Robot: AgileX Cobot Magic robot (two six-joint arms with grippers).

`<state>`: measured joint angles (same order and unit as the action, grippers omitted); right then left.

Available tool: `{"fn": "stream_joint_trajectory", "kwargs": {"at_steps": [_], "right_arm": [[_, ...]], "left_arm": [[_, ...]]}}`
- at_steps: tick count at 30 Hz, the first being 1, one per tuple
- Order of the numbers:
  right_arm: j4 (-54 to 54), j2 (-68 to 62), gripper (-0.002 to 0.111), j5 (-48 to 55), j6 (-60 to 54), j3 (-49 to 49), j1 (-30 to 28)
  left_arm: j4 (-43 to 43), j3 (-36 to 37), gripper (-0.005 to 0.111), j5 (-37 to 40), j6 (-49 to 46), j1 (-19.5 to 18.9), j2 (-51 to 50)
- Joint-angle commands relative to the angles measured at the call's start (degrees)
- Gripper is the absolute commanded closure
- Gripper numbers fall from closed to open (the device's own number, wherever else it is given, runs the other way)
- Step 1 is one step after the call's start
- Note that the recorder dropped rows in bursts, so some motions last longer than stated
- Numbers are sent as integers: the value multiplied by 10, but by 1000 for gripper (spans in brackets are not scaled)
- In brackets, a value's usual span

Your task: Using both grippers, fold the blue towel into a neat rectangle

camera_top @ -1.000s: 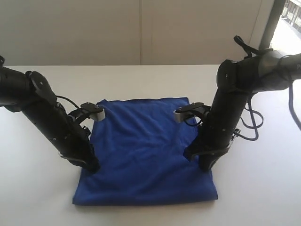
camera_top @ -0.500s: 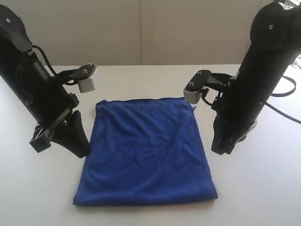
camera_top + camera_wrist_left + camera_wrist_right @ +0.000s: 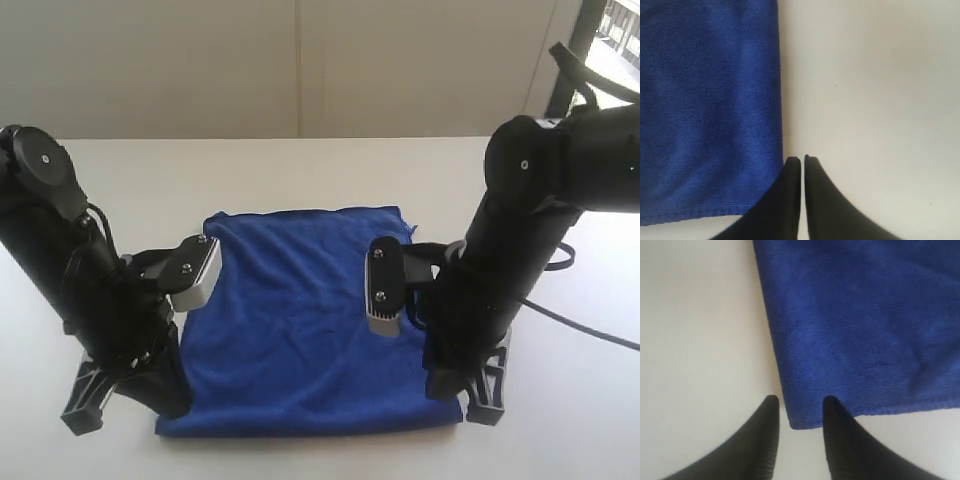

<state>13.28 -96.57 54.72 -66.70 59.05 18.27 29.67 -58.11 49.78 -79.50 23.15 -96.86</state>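
While the blue towel (image 3: 300,320) lay flat and unmoved on the desk (image 3: 330,170), with its shape the same as a second earlier, both arms changed their stations around it. Half a second before, they had been lifted clear and stood off the towel's two side edges. At this moment they had swung down to the two corners of the towel nearest the exterior camera. The right end effector (image 3: 800,399) had spread its fingers since then. The wrist view showed it straddling its corner of the towel, one finger over the hem and the other over bare desk just beside the towel. Whether either finger touched the cloth could not be told. The left end effector (image 3: 802,159) was all but pressed together, with only a hairline slit between its fingers. It pinched nothing, and its tips hung above the desk just off the towel's side edge, close to that corner. Judging from this, the arms were setting up to pinch that near edge for a fold. The right looked ready, but the left would need to spread and shift onto the towel first.
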Motion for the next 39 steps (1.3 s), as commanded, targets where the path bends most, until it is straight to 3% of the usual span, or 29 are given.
{"fn": "stream_joint_trajectory", "kwargs": {"at_steps": [1,4,6,13,29,39], "right_arm": [[1,-3,65,-6,-71,-25,1],[1,-3,64,-22,-83,-41,1],[1,-3,64,-54,-83,-53,1],[1,-25,64,-115,-83,-77,1],[4,-36,64,-116,-81,-78,1],[15,-41,64,-117,-81,-78,1]], "left_arm": [[11,25,67,-12,-42,3,2],[11,35,46,-40,-47,3,2],[13,42,42,-67,-47,3,2],[14,68,43,-121,-63,3,-15],[37,74,43,-127,-92,3,-38],[37,74,49,-142,-92,3,-55]]}}
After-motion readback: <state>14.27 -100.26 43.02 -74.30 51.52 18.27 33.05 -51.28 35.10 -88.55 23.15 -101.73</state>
